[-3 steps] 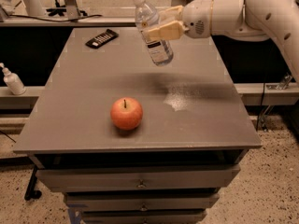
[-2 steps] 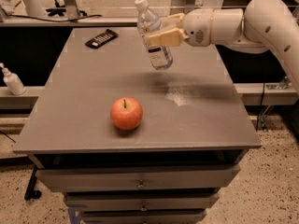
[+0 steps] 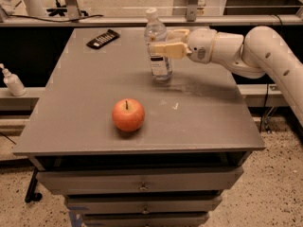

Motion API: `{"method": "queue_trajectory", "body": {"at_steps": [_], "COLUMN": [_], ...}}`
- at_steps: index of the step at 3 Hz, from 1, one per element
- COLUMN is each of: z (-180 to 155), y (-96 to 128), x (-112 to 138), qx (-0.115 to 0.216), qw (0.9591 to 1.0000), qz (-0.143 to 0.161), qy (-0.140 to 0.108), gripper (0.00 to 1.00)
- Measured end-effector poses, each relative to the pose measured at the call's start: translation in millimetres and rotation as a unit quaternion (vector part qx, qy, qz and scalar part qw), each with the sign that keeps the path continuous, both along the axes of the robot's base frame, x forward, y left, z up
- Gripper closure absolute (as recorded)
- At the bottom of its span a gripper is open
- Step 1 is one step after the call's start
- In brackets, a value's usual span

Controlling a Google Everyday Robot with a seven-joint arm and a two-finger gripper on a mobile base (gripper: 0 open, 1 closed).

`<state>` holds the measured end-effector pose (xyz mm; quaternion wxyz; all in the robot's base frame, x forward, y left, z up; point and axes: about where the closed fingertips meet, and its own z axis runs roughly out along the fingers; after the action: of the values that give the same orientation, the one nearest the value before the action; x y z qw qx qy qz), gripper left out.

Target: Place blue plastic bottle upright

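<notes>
Placement is judged nearly done: the clear bluish plastic bottle (image 3: 160, 66) is held upright, far-centre on the grey table (image 3: 90, 93), clamped by the beige 2-finger gripper (image 3: 159, 42). Release is called for next.

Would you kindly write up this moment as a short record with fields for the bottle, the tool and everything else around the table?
bottle: clear pale-blue plastic bottle with white cap, upright, base at or just above the tabletop
tool: tan two-finger tool, over the table's far part, shut on the bottle's upper body
surface: grey table
fruit: red-orange round apple, near the front, apart from the bottle
remote: black flat remote control, far side
off table: small white pump dispenser, at picture left
</notes>
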<state>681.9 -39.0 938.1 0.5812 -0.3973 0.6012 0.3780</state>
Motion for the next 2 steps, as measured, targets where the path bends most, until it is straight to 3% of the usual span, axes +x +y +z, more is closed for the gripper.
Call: {"method": "queue_trajectory", "body": {"at_steps": [2], "z": [-12.9], "y": [-20.3], "x": [6.6], "qx": [0.047], "qw": [0.9986], "qz": [-0.023], "qy": [0.008], "gripper": [1.00]}}
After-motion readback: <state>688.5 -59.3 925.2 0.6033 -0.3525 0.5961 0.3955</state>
